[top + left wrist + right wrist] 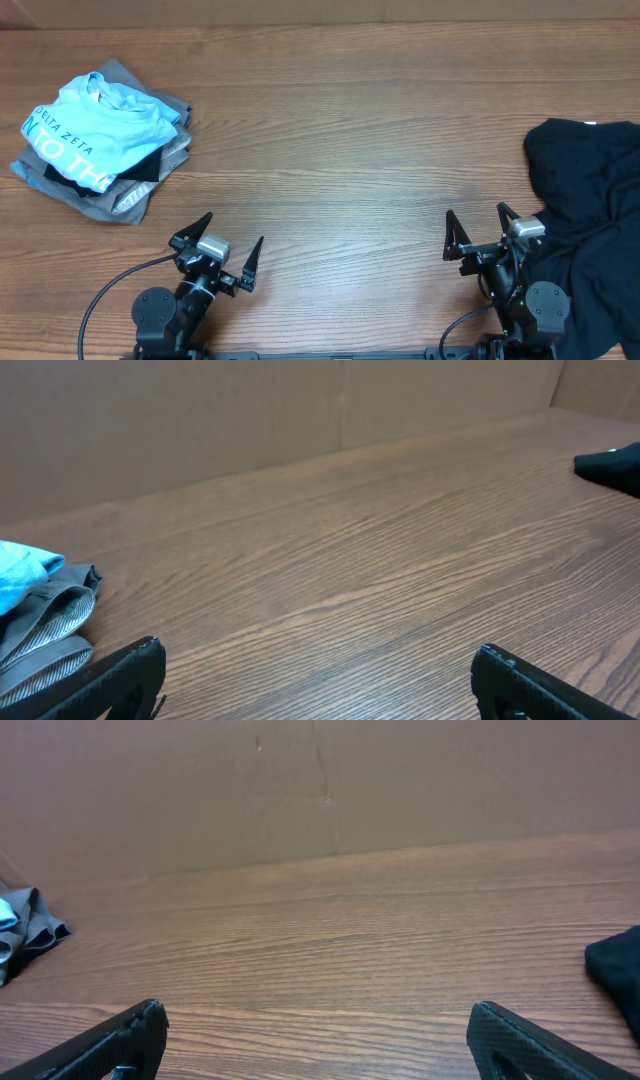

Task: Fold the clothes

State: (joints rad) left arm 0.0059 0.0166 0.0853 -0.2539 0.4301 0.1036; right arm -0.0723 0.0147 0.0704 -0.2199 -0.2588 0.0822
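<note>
Wood table (pixel 350 130) carries clothes at both ends. Far left, a folded pile (pixel 130 195) sits stacked, blue shirt (pixel 95 125) on top, apparently set aside as done. My left gripper (pixel 235 228) and right gripper (pixel 474 210) hover wide open, empty. A black shirt (pixel 590 200) lies crumpled at right, likely next.

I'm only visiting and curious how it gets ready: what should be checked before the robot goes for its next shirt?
1. Left claw open and empty: ok.
2. Right claw open and empty: ok.
3. Black shirt lies crumpled and unfolded beside the right claw, ready to pick: ok.
4. Middle of the table bare for spreading: ok.
5. Blue shirt folded on top of the pile at the far left, out of the way: ok.
6. Black heap is one shirt only: cannot tell.
</note>
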